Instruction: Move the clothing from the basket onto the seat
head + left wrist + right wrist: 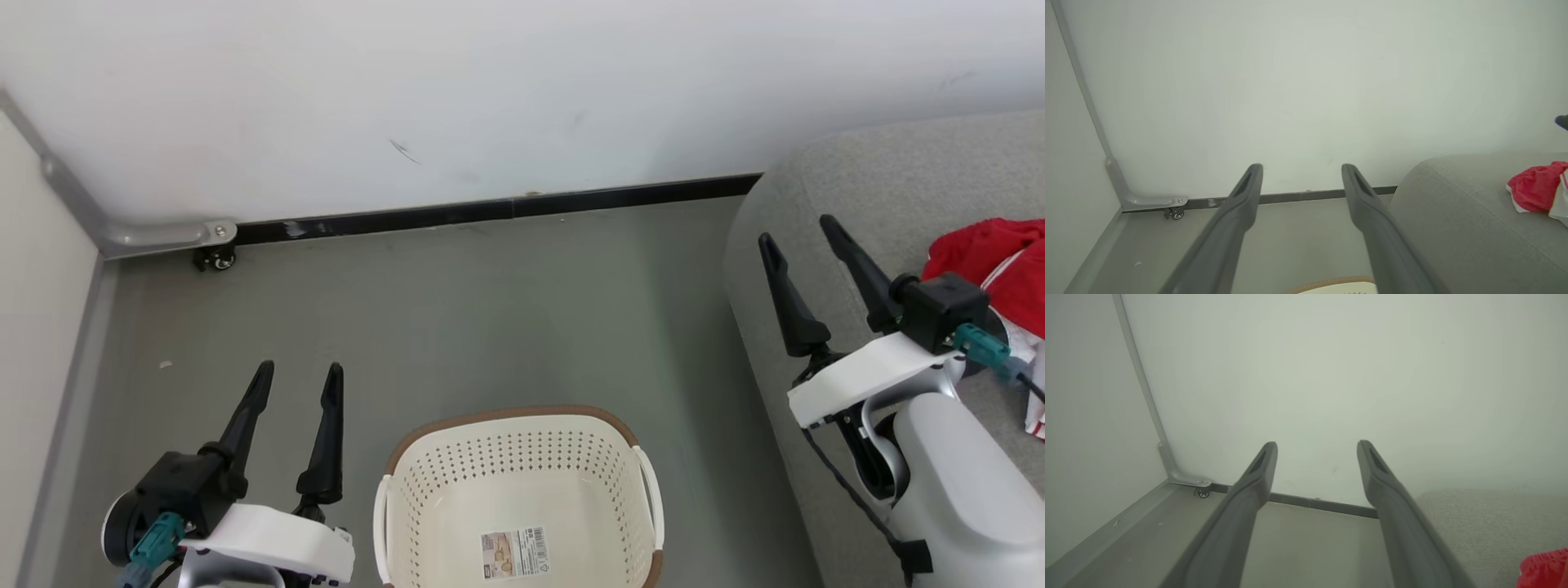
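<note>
Grey seat (882, 171) at right, against far wall. Cream basket (457, 490) on floor, near centre, label (514, 554) showing on its bottom. Red-and-white clothing (992, 253) lies on seat, far right. Left hand (300, 371) and right hand (798, 229): fingers spread, gripping nothing.

The left gripper (299, 367) and right gripper (796, 229) look alike. The jaws are two long, tapering matte-black fingers (1237, 212), slotted near the tip, on a white moulded bracket (865, 367). Behind it sits a black block (939, 306) with a teal connector (976, 341). A thin black cable (849, 488) runs beside the pale grey forearm (963, 482).
</note>
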